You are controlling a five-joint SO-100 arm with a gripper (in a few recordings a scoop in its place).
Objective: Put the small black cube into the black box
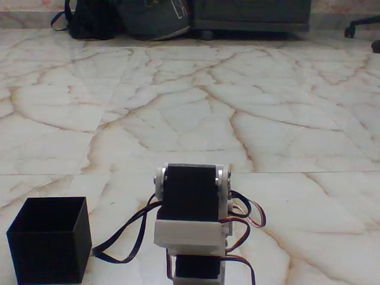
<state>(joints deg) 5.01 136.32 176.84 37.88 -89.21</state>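
Nearest the camera in the fixed view: the arm (pixel 191 222), folded low, showing white brackets, black servo blocks and looped wires (pixel 127 237). The gripper is hidden behind or below this body, so whether it is released, clenched or grasping anything cannot be told.

Just left of the arm, apart from it: the black box (pixel 50 240), upright, mouth open upward, standing on the marble floor (pixel 178 113). One wire loop runs out toward its lower right corner; contact there is unclear.

Small black cube: cannot be located. It may lie behind the arm or outside the frame.

Beyond: bare veined marble, then dark bags (pixel 127 18) and furniture along the far edge.

Risks, as judged:
- The box looks light and thin-walled; a swing of the arm or a taut wire could nudge or tip it.
- Black cube against black servos and box invites misreading the target.
- With the box so close to the base, the reach over its rim is cramped; a release off-centre could bounce off the wall.
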